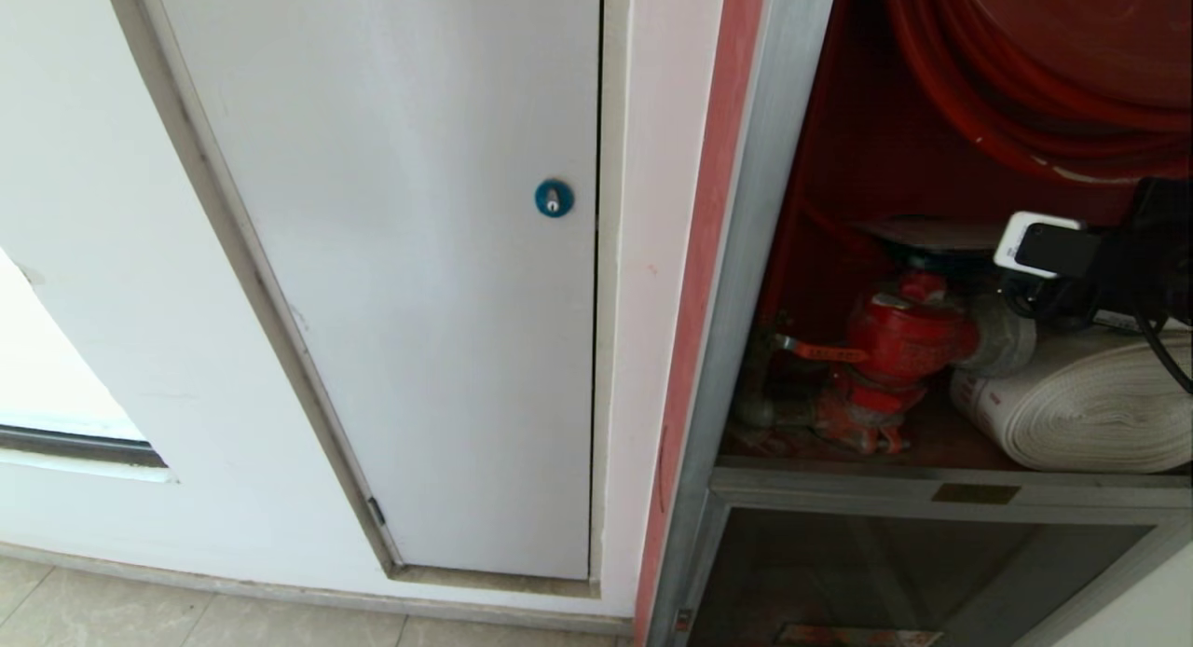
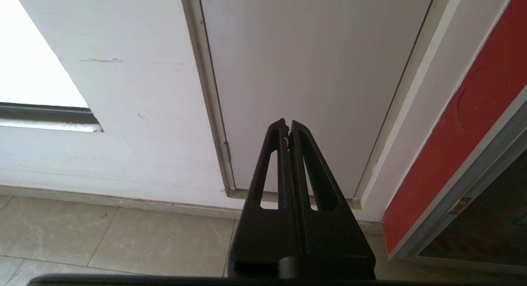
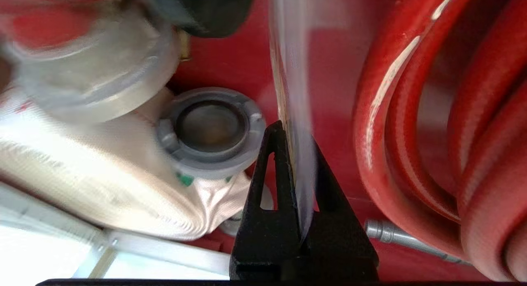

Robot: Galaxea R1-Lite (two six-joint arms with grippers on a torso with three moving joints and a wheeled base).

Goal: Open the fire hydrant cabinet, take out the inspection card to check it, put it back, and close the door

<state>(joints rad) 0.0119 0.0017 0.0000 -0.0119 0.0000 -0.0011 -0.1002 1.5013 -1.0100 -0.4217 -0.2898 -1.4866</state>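
The inspection card [image 3: 293, 71], in its clear plastic sleeve, is pinched edge-on between the fingers of the right gripper [image 3: 293, 133], inside the red interior of the fire hydrant cabinet [image 1: 746, 255]. Seen on edge it is only a thin, glossy, blurred strip, so its printing cannot be read. I judge it very light, floppy and slick: the sleeve would bend or slide under a loose pinch, so a firm hold near one border, as here, suits it best, with the free length kept away from anything that could snag it.

Around it, a coil of red hose [image 3: 432, 113] hangs to one side; a flat white fire hose [image 1: 1090, 405] with a grey coupling [image 3: 211, 131] lies on the cabinet's shelf, next to the red hydrant valve [image 1: 899, 344]. The space is crowded, with little room to swing the card. The upper compartment stands open; its door is not in view. The lower glass panel [image 1: 885, 572] is closed.

To the left is a white panel door [image 1: 401, 255] with a blue lock [image 1: 554, 198], then white wall and beige tiled floor [image 2: 82, 236]. The left gripper [image 2: 288, 127] idles above that floor, fingers clenched together on nothing
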